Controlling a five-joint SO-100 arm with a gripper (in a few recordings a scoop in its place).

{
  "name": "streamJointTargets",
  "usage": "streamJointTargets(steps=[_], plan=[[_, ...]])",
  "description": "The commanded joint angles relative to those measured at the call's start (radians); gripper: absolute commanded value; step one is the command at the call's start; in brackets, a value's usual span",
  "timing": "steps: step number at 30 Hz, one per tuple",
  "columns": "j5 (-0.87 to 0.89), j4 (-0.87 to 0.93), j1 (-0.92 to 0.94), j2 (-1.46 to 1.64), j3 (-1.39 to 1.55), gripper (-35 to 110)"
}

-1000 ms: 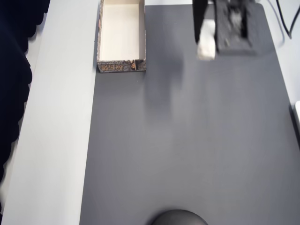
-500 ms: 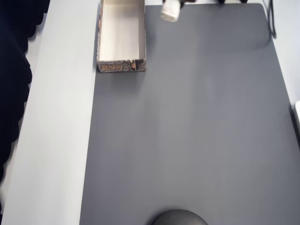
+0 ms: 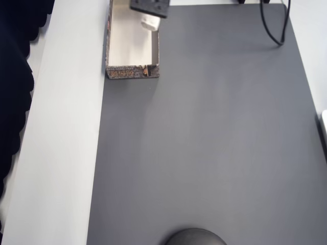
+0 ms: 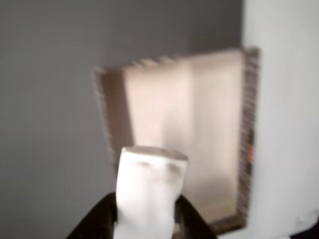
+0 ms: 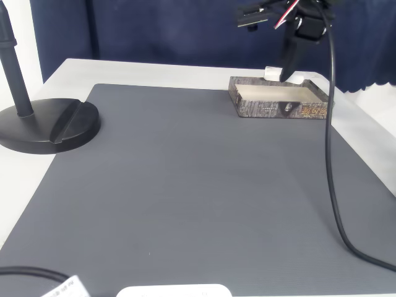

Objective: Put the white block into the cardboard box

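Main risk here, judging from the frames: the block [image 4: 149, 191] could get dropped onto the box wall instead of inside. In the overhead view the block [image 3: 148, 22] is seen right by the box's [image 3: 132, 72] right-hand wall, close to the picture's top edge, so if it's let go too early it could be caught on that rim, tipped over it and ended up on the grey mat [image 3: 214, 143] outside. A slight tilt in the grip would make that worse, and the wrist view is too blurred for the tilt to be judged. Another thing: if the arm gets lowered carelessly, the thin cardboard wall could be clipped and the box shoved along the mat toward the tabletop's far edge. As for the end effector [image 4: 147, 211], it's seen pinched onto the block's lower part, dark fingers [image 4: 102, 219] pressed against both sides, with the dimpled end sticking out ahead over the cream floor. In the fixed view the block [image 5: 272, 73] is held up above the box [image 5: 281, 109], at the far right corner of the mat, nothing touching the box as far as can be told.
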Motion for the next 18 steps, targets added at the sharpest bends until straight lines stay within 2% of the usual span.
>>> streamJointTargets(steps=[1, 13, 18], plan=[[0.087, -0.044, 0.057, 0.002, -0.077, -2], [0.256, -0.083, 0.048, -0.083, -0.153, -2], [0.276, -0.083, 0.04, -0.094, -0.153, -2]])
